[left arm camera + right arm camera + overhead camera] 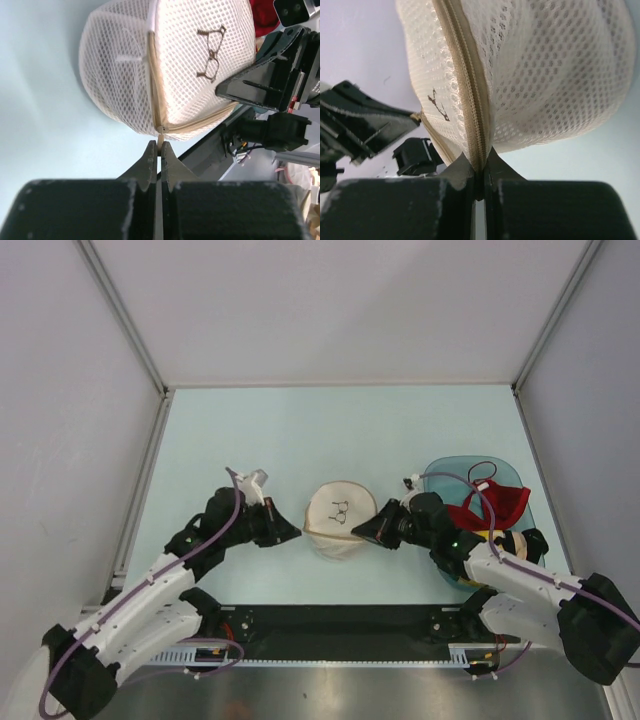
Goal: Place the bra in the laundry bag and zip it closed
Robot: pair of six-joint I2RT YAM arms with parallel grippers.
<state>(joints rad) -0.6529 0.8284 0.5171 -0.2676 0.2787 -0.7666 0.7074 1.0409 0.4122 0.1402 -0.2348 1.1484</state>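
The laundry bag lies at the middle of the near counter, domed and full, logo face up. The bra is visible in the top external view; it is in the teal basket. The left pincer is clamped on the small tan zip pull at the bag's rim. The right pincer is clamped on the zip seam at the opposite side, anchoring the bag. The seam reads as closed along the stretch the right wrist view shows; whether it is closed all round cannot be told. Hazards:

- The pull is thin, so it can slip from the left pincer under a sideways tug.
- The bag is soft, so it can drag or fold if the right-hand anchor gives.
- Loose mesh or fabric can jam the slider.

A teal basket holding a red bra sits just right of the right arm, within elbow reach. The counter is pale blue and smooth, enclosed by white wall panels.
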